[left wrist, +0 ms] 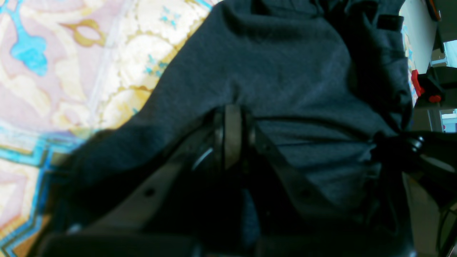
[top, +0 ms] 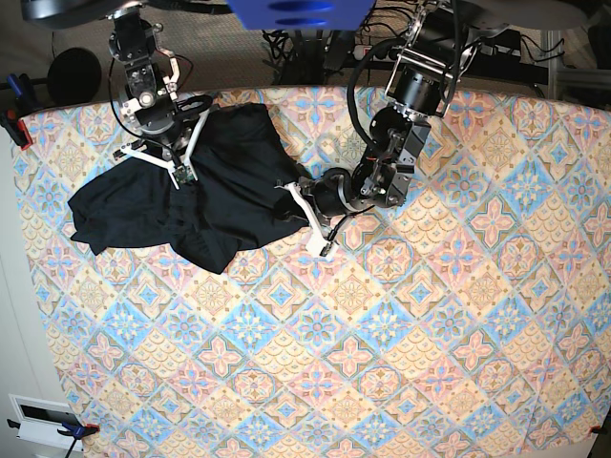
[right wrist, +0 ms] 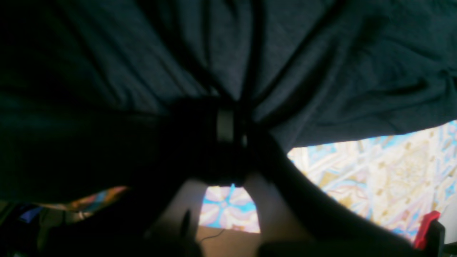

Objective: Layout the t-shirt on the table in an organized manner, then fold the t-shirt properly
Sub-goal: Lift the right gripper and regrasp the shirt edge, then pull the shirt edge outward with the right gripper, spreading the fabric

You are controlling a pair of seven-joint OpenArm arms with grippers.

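The left pincer (left wrist: pixel 232 117) is reaching low along the table (top: pixel 401 343), its jaws pinching the shirt (top: pixel 191 205) at its near edge. Farther off, the right pincer (top: pixel 183 174) is angling down, gripping bunched shirt folds.

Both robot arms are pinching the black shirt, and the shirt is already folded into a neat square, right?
Not quite. Both arms do pinch the t-shirt, the left gripper and the right gripper with jaws shut on it. But it is not folded in a neat square: the base view shows it bunched and rumpled on the table.
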